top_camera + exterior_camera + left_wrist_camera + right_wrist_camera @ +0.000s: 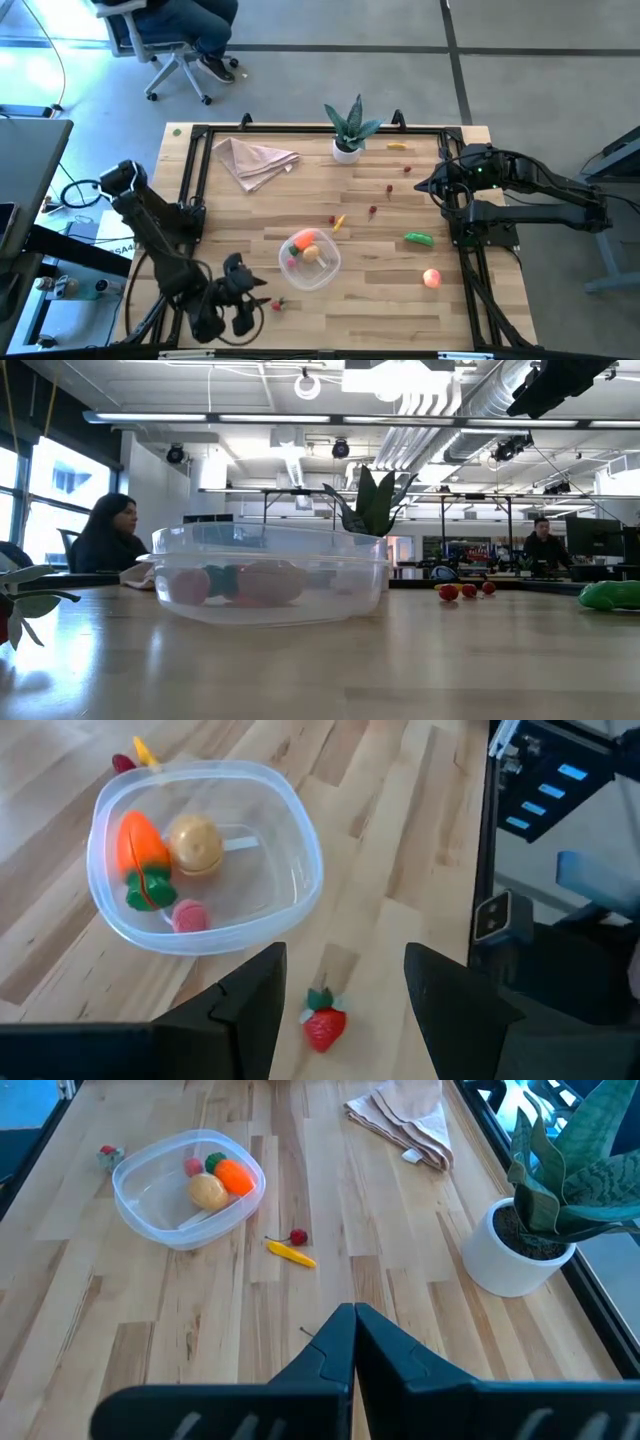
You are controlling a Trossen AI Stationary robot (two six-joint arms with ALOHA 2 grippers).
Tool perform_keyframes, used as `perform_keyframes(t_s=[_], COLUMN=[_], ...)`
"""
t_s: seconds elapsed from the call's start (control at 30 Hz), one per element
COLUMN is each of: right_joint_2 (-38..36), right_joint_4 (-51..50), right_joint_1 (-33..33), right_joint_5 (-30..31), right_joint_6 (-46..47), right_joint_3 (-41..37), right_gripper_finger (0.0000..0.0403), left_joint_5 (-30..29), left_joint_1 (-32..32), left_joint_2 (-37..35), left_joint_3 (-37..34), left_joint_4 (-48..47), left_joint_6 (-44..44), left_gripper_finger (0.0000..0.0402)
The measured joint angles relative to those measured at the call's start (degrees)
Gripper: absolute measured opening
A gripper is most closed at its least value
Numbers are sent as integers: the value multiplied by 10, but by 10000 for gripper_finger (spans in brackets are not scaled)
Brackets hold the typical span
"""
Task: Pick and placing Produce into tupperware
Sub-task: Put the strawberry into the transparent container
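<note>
The clear round tub [310, 260] [205, 855] [270, 575] sits on the table near its near edge. It holds an orange carrot [140, 845], a tan round piece [195, 842] and a small pink piece [188, 916]. A red strawberry [323, 1025] [279, 303] lies on the wood beside the tub. My left gripper [345, 970] [250, 298] is open, well above the table near the strawberry and not touching it. My right gripper [353, 1325] [428, 186] is shut and hovers by the right edge. A green cucumber [418, 238] and a pink peach [431, 278] lie on the table's right part.
A potted spiky plant [348, 130] and a beige napkin [255, 160] stand at the far edge. A yellow banana [397, 146] lies near the plant. A small yellow piece [290, 1253] and tiny red pieces [373, 211] are scattered mid-table. A black frame rail [195, 180] borders the table.
</note>
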Motion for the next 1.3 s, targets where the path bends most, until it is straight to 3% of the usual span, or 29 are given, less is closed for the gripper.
perform_keyframes(t_s=[0.1, 0.2, 0.53, 1.0, 1.3], right_joint_2=[0, 0, 0, 0, 0], right_joint_4=[0, 0, 0, 0, 0], right_joint_1=[0, 0, 0, 0, 0], right_joint_5=[0, 0, 0, 0, 0], right_joint_6=[0, 0, 0, 0, 0], right_joint_3=[0, 0, 0, 0, 0], right_gripper_finger=[0, 0, 0, 0, 0], left_joint_5=[20, 82, 254, 243, 267], left_joint_1=[15, 40, 77, 79, 79], left_joint_2=[0, 20, 91, 111, 140], left_joint_3=[-43, -62, -66, -66, -66], left_joint_4=[40, 71, 114, 152, 164], left_joint_6=[-1, -1, -2, -16, 10], left_gripper_finger=[193, 193, 193, 193, 193])
